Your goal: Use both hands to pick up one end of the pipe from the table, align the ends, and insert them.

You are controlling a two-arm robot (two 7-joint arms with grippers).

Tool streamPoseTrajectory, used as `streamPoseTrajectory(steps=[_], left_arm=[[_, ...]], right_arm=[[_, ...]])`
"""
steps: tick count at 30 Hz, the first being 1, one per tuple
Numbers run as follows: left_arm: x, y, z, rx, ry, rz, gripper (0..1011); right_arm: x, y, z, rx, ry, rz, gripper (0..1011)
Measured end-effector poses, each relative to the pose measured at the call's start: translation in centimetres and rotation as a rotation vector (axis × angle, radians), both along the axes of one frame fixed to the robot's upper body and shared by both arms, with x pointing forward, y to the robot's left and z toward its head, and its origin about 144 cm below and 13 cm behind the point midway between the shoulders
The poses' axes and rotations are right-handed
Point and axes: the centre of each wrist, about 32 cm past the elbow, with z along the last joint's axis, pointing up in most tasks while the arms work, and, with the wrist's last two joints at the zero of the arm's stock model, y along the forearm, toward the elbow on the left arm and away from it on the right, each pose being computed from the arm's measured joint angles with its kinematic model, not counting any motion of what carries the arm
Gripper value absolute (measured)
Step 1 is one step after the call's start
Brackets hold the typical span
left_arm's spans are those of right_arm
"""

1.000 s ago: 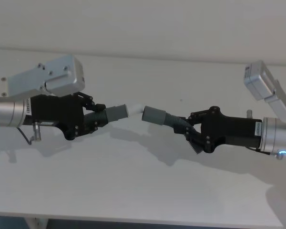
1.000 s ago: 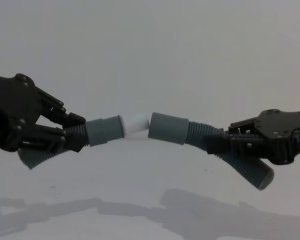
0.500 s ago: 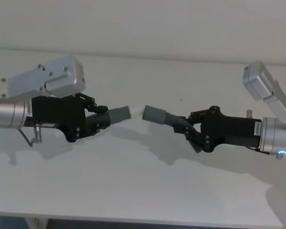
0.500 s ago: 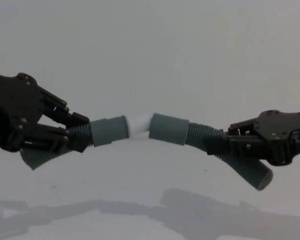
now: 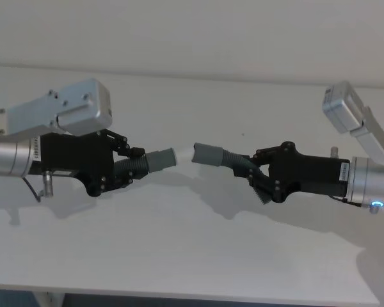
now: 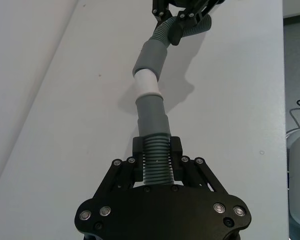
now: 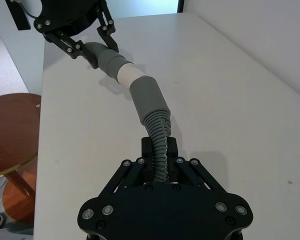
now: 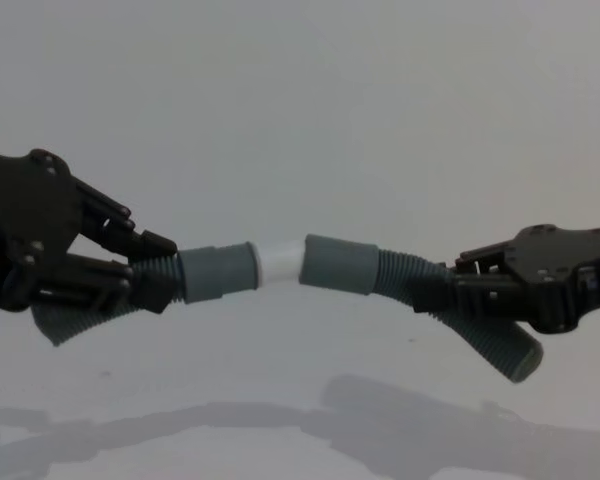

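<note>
Gripping ribbed hose in both hands, I see my left gripper [image 5: 129,167] clamped on the left pipe piece [image 5: 150,161] and my right gripper [image 5: 256,174] clamped on the right pipe piece [image 5: 219,157], both held above the matte white table [image 5: 179,249]. The white tip [image 8: 278,262] sits partly inside the right piece's smooth grey cuff [image 8: 340,264].

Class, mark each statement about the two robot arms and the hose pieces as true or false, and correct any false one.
1. Both dark-grey ribbed hose pieces lie on the table. False: both are held above the white table.
2. The left gripper clamps the left hose piece on its ribbed part. True.
3. The right gripper is empty. False: it holds the right hose piece.
4. The narrow white tip meets the right piece's cuff. True.
</note>
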Motion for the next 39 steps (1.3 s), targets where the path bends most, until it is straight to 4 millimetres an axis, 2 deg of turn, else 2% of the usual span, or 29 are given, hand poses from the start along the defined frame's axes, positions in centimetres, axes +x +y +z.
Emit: streamPoseTrajectory(steps=[39], left_arm=[[0.48,-0.71,0.2,0.025,0.029,-0.046,305]], right_arm=[[0.29,-0.11,-0.13,0.008,-0.049,0.093,156]])
